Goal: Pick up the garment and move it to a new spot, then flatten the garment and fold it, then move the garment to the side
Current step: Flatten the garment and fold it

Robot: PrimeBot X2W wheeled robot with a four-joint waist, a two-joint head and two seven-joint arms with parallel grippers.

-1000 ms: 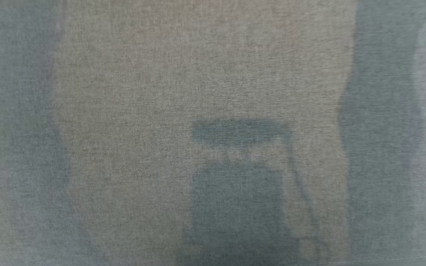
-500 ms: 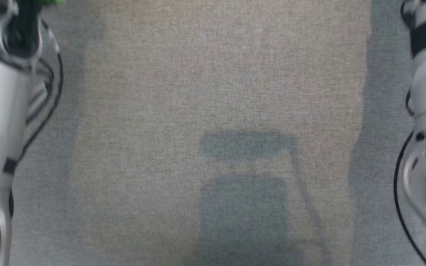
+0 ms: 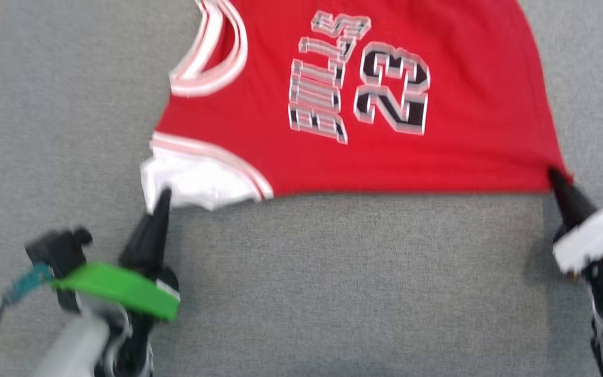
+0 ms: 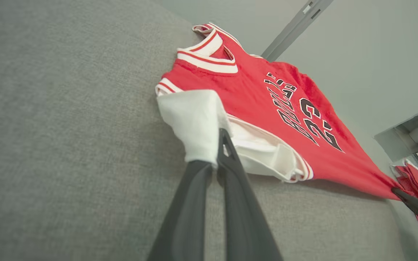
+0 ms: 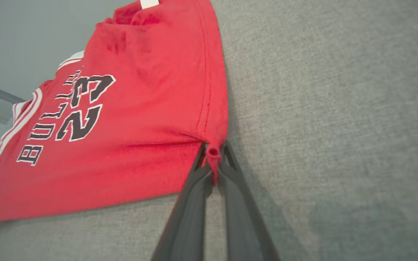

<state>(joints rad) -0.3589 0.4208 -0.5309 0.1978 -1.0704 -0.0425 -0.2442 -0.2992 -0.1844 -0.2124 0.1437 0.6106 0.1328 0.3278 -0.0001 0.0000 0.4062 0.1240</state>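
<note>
The garment (image 3: 301, 157) is a red basketball jersey with white trim and black lettering, spread across the grey fabric surface (image 3: 333, 283). My left gripper (image 3: 163, 196) is shut on the white sleeve flap at the jersey's near left corner; the left wrist view shows the white cloth (image 4: 194, 119) pinched between the dark fingers (image 4: 230, 170). My right gripper (image 3: 555, 175) is shut on the red hem corner at the near right. In the right wrist view the red hem (image 5: 212, 154) is bunched between the fingertips (image 5: 194, 188), and the jersey (image 5: 122, 127) stretches away from them.
Grey fabric stretches all around the jersey, with open room near me. A second red cloth (image 4: 416, 181) lies beyond the surface's far edge in the left wrist view, near a pale wall and a metal rail (image 4: 292, 29).
The head camera has swung: earlier it showed bare grey fabric, then the pale forearms; now the jersey and both grippers are in view.
</note>
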